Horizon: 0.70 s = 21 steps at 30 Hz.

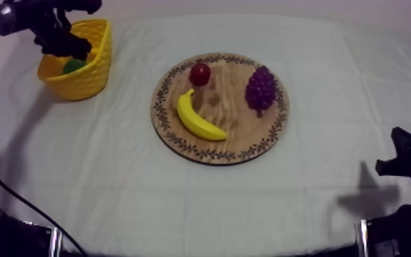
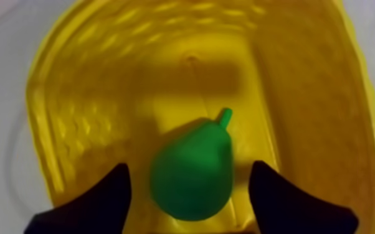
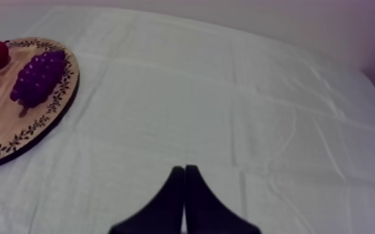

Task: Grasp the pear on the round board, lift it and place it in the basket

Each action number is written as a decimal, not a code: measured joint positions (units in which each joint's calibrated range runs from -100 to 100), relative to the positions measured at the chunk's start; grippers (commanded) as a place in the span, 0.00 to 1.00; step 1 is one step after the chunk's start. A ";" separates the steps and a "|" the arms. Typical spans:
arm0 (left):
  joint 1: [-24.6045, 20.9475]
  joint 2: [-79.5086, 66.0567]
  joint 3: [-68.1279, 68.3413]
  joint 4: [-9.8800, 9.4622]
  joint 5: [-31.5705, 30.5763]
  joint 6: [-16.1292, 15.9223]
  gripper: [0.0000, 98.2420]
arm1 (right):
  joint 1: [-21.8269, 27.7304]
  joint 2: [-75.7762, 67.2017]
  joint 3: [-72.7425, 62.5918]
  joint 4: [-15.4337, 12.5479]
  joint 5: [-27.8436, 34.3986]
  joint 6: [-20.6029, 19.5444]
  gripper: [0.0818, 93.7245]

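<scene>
The green pear lies on the floor of the yellow basket, stem pointing toward the far wall. In the top view the basket stands at the upper left of the frame, with the pear showing just over its rim. The left gripper hangs over the basket's opening with its black fingers spread wide. One finger is on each side of the pear with a gap between, so the fruit is released.

At the centre of the top view sits the round wooden board, which carries a banana, a small red fruit and a bunch of grapes.

The right gripper is over bare cloth beside the board, its fingers pressed together into a narrow wedge with nothing between them.
</scene>
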 measured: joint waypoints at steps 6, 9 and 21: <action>0.38 -5.99 4.87 0.71 -3.59 2.27 0.13 | 0.00 0.00 0.00 0.00 0.00 0.00 0.00; 0.83 -10.76 8.66 0.91 -5.02 2.72 0.04 | 0.00 0.00 0.00 0.00 0.00 0.00 0.00; 3.77 -38.79 31.42 -1.75 -8.06 6.18 0.00 | 0.00 0.00 0.00 0.00 0.00 0.00 0.00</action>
